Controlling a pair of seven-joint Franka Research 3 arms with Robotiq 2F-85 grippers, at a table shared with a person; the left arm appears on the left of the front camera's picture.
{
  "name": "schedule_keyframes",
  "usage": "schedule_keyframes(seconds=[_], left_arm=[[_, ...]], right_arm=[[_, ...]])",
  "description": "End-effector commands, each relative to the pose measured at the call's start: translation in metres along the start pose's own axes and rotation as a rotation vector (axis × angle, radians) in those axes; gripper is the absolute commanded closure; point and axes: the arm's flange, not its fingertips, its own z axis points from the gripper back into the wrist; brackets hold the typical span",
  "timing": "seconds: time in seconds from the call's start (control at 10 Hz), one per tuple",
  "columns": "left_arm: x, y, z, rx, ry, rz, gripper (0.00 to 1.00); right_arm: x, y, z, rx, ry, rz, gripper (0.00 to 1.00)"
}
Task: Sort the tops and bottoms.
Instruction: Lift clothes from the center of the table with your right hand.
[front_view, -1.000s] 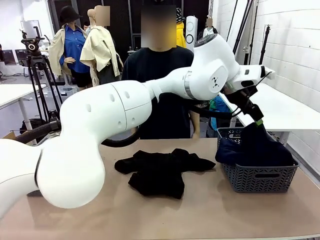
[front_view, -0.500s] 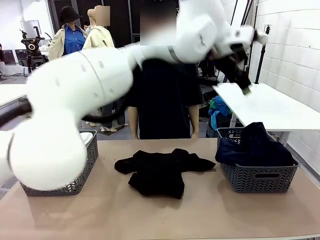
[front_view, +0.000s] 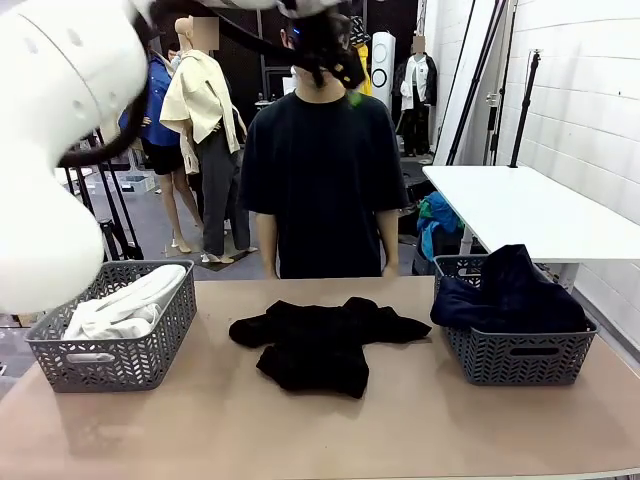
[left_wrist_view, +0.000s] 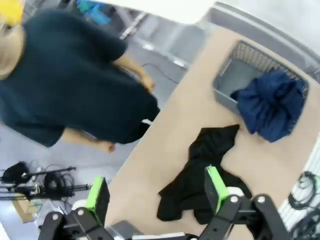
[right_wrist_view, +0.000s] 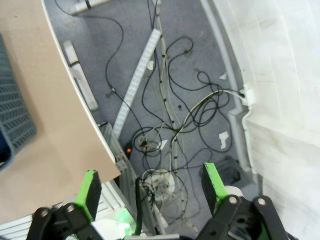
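A person (front_view: 322, 180) in a black shirt stands at the surface's (front_view: 200, 420) far edge. The white tops (front_view: 125, 305) fill the left-edge basket (front_view: 115, 355), navy bottoms (front_view: 510, 295) the right-edge basket (front_view: 515, 350), and a black garment (front_view: 320, 340) lies mid-surface. The left claw (left_wrist_view: 155, 192), a second ago down at the right basket, has risen wide open and empty; the right claw (right_wrist_view: 150, 192) gapes empty over floor cables (right_wrist_view: 170, 110).

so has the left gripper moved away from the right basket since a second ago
Yes. The left gripper has swung up and leftward from the right basket, now open and high in front of the person.
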Motion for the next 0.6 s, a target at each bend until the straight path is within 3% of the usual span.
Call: schedule_keyframes(seconds=[0.0, 0.3, 0.5], left_arm=[[-0.287, -0.026, 0.005, 0.049, 0.042, 0.135, 0.00], [-0.380, -0.009, -0.010, 0.083, 0.228, 0.281, 0.00], [-0.472, -0.031, -0.003, 0.127, 0.379, 0.418, 0.00]], right_arm=[[0.002, 0.000, 0.000, -0.005, 0.000, 0.004, 0.00], [0.002, 0.000, 0.000, -0.005, 0.000, 0.004, 0.00], [0.002, 0.000, 0.000, -0.005, 0.000, 0.004, 0.00]])
